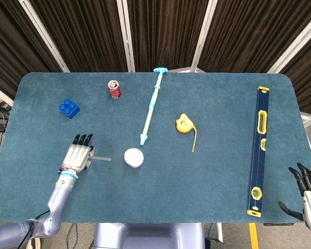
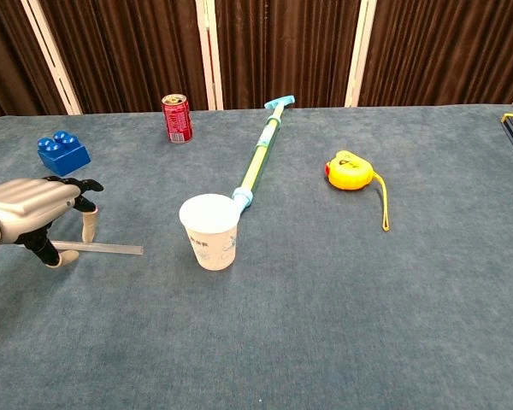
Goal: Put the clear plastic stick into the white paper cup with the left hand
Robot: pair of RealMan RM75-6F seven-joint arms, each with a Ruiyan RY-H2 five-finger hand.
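Note:
The clear plastic stick (image 2: 107, 248) lies flat on the blue table cloth, left of the white paper cup (image 2: 211, 232), which stands upright and empty. My left hand (image 2: 34, 213) is lowered over the stick's left end. Its thumb (image 2: 58, 259) is on the near side and a finger (image 2: 90, 229) on the far side, both close to or touching the stick. From the head view the left hand (image 1: 78, 156) covers that end of the stick (image 1: 101, 158), with the cup (image 1: 133, 157) to its right. My right hand (image 1: 307, 196) hangs off the table's near right corner, fingers spread and empty.
A blue toy brick (image 2: 63, 152) sits behind the left hand and a red can (image 2: 177, 117) stands further back. A long cyan and yellow tool (image 2: 258, 158) ends just behind the cup. A yellow tape measure (image 2: 349, 169) and a blue spirit level (image 1: 259, 149) lie to the right.

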